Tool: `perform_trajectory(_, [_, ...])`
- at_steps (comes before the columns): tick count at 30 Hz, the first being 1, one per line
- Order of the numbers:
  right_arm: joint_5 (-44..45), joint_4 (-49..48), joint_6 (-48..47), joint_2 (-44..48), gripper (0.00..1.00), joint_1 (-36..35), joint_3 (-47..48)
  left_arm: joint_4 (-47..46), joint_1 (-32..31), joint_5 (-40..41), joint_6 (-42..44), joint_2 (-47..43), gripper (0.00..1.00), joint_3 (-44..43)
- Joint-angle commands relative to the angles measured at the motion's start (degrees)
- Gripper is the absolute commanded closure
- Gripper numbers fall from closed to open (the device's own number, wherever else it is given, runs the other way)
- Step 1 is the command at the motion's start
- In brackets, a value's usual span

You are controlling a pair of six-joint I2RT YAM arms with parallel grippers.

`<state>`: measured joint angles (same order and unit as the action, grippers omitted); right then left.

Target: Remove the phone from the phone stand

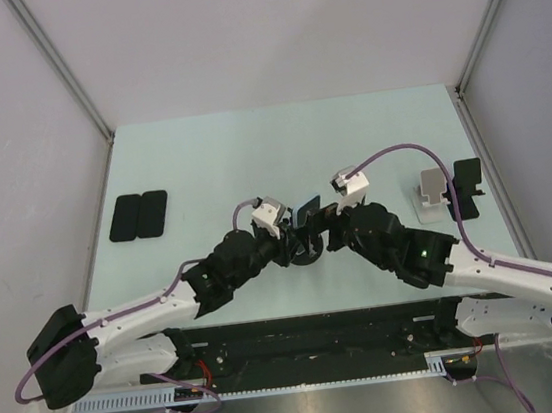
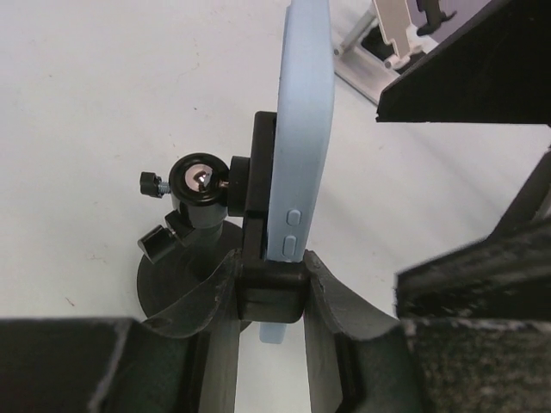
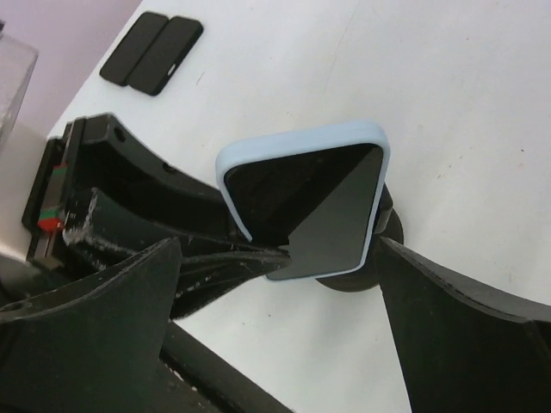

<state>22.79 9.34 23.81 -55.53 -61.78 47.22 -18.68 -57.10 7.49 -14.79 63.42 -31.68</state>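
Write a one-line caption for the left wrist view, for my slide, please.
The left fingers clamp the phone stand at its cradle, which holds the light blue phone edge-on.

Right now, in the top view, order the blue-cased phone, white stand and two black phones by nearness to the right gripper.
1. blue-cased phone, at the right gripper, table centre.
2. white stand, near the right edge.
3. two black phones, far left.

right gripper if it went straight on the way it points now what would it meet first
The phone: it sits dead ahead between the right gripper's open fingers, clipped in the stand that the left gripper holds. How near is hard to judge.
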Motion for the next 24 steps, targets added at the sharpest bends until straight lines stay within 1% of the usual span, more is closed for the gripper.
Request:
perform_trajectory(1, [8.15, -3.89, 4.40, -2.13, 0.00, -0.97, 2.61, -3.12, -1.78, 5.26, -4.80, 1.01, 0.90, -1.54])
perform_trajectory(3, [9.29, -3.90, 5.01, -2.30, 0.00, -1.06, 2.61, -3.30, -2.14, 4.56, -5.34, 1.36, 0.79, -1.72])
perform_trajectory(4, [11.21, -3.55, 5.28, -2.22, 0.00, -1.15, 2.61, -3.30, -2.22, 4.47, -5.86, 1.10, 0.69, -1.72])
perform_trajectory(6, [12.28, -2.67, 5.63, -1.87, 0.00, -1.15, 2.61, -3.38, -2.22, 4.29, -6.13, 0.31, 0.60, -1.54])
perform_trajectory(7, [12.46, -2.66, 5.54, -1.43, 0.00, -1.15, 2.61, -3.38, -2.22, 4.38, -5.96, -0.74, 0.52, -1.37])
perform_trajectory(9, [12.28, -2.75, 5.63, -0.99, 0.00, -1.15, 2.61, -3.30, -2.22, 4.47, -5.69, -1.98, 0.45, -0.93])
perform_trajectory(10, [12.80, -2.67, 5.89, -0.99, 0.01, -1.15, 2.61, -3.30, -2.22, 4.47, -5.69, -2.68, 0.38, -0.58])
perform_trajectory(12, [13.16, -2.84, 5.89, -1.16, 0.01, -1.15, 2.61, -3.21, -2.22, 4.29, -5.60, -5.40, 0.31, 0.48])
perform_trajectory(13, [13.34, -2.84, 6.07, -1.34, 0.01, -1.15, 2.87, -3.21, -2.22, 4.20, -5.00, -6.11, 0.25, 0.83])
perform_trajectory(15, [13.34, -2.66, 6.42, -2.30, 0.01, -1.15, 3.31, -2.25, -2.14, 4.11, -4.73, -8.83, 0.19, 1.71])
perform_trajectory(16, [13.42, -2.58, 6.51, -2.65, 0.01, -1.15, 3.66, -1.72, -2.14, 4.20, -4.46, -9.88, 0.13, 2.06])
perform_trajectory(19, [13.51, -3.01, 6.42, -4.41, 0.01, -1.24, 4.63, 2.23, -1.87, 4.64, -3.59, -13.66, 0.09, 2.59])
perform_trajectory(24, [15.35, -5.04, 6.77, -8.09, 0.01, -1.77, 5.77, 10.39, 0.40, 6.49, -2.79, -19.81, 0.07, 3.55])
